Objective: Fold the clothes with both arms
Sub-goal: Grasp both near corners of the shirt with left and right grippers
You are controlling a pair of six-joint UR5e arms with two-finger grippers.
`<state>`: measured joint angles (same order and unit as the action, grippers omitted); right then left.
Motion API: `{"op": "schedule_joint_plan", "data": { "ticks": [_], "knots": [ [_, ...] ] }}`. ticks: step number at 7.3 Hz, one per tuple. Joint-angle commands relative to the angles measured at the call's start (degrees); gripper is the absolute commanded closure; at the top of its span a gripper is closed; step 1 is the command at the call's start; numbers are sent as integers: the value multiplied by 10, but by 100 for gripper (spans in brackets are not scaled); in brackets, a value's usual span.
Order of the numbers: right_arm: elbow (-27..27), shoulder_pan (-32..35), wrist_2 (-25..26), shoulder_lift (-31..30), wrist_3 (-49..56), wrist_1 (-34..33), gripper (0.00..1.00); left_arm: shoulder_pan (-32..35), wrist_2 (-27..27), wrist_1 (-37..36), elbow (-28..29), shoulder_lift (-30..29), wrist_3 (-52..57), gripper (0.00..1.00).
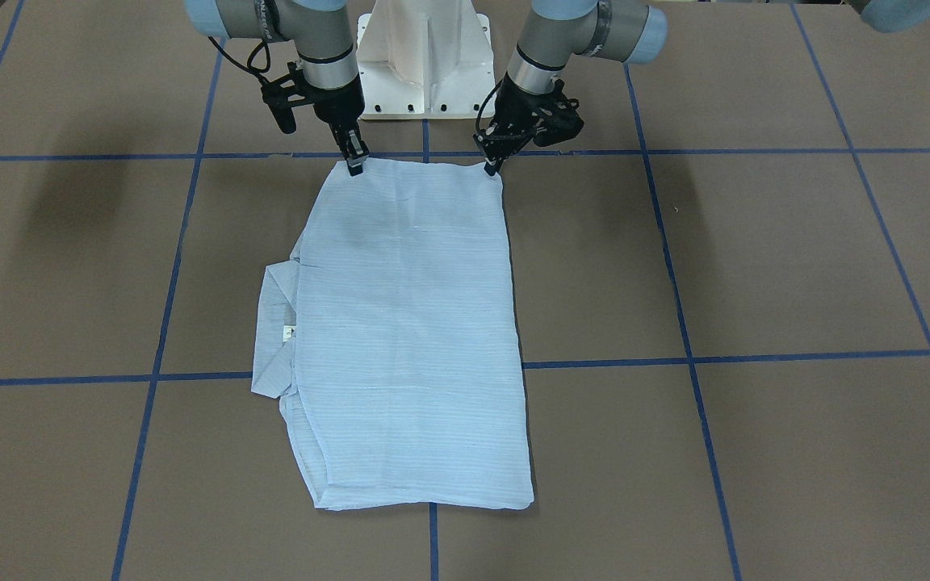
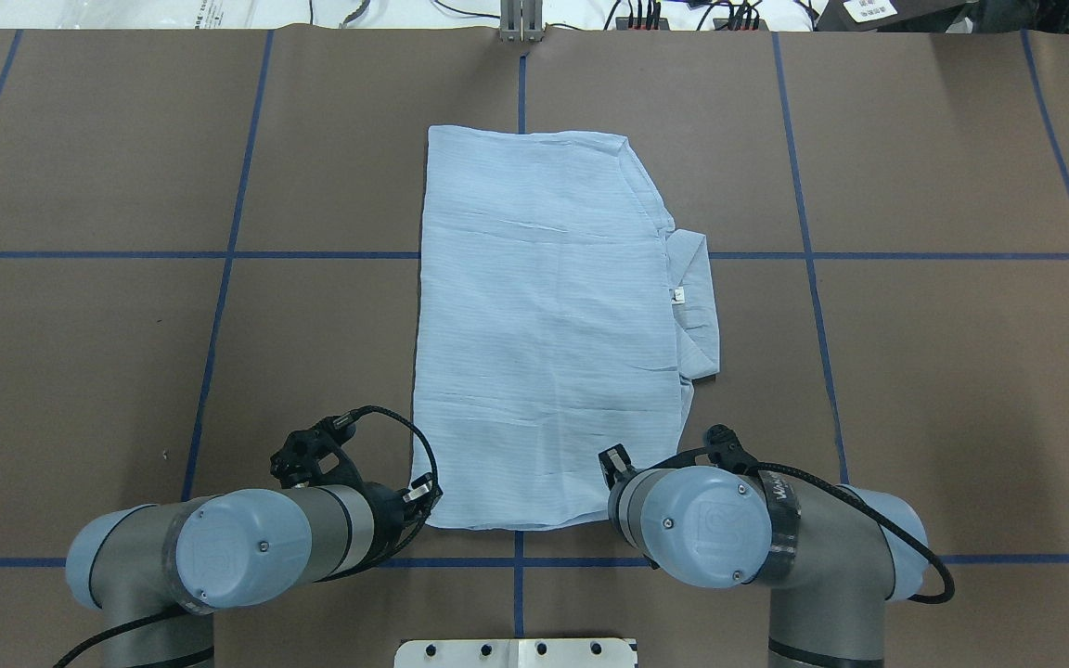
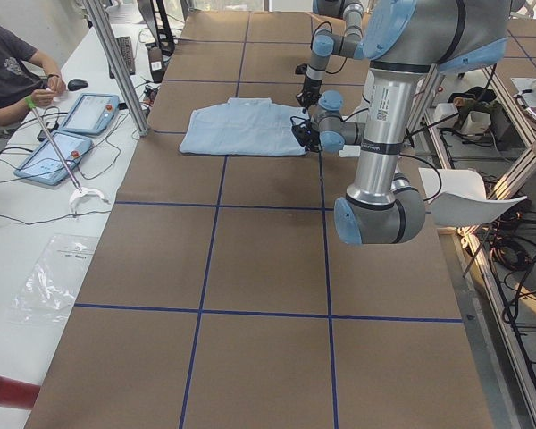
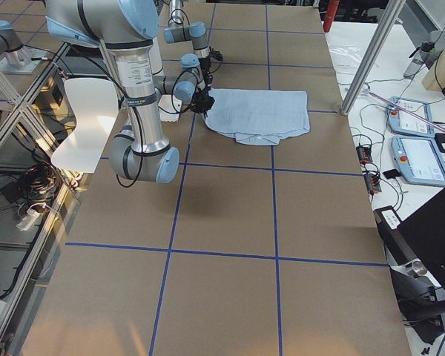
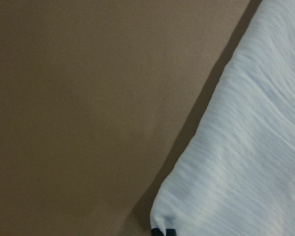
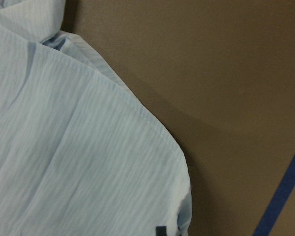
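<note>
The light blue striped shirt (image 1: 408,323) lies folded into a long rectangle on the brown table, also seen in the overhead view (image 2: 544,315). Its collar (image 1: 275,323) and neck label (image 2: 678,296) stick out on my right side. My left gripper (image 1: 495,168) is shut on the shirt's near left corner, low at the table; the left wrist view shows that corner (image 5: 187,216) at dark fingertips (image 5: 162,231). My right gripper (image 1: 354,165) is shut on the near right corner; the right wrist view shows the hem (image 6: 137,147) there.
The white pedestal base (image 1: 425,64) stands just behind both grippers. Blue tape lines (image 1: 675,355) grid the table. In the exterior left view an operator (image 3: 9,71) sits by tablets (image 3: 89,112) beyond the table's far edge, near a metal post (image 3: 116,63).
</note>
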<state>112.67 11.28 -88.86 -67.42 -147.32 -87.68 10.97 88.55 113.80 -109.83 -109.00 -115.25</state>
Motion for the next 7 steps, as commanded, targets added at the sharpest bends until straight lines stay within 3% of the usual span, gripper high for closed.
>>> {"op": "schedule_joint_plan", "data": {
  "ticks": [1,2,4,5,7],
  "knots": [
    [30,-4,1,-7,-6,-4,100,0,1,-1,-64,8,-6,100],
    [78,-23,1,-24,-10,-32,100,-1,1,-7,-93,13,-9,100],
    [183,-32,1,-25,-17,-134,100,-1,7,-96,-206,12,-16,100],
    [204,-15,0,-23,-17,-141,100,1,7,-113,-229,5,-15,100],
    [161,47,-10,14,4,-139,100,78,21,-113,-201,-24,11,100]
  ]
}}
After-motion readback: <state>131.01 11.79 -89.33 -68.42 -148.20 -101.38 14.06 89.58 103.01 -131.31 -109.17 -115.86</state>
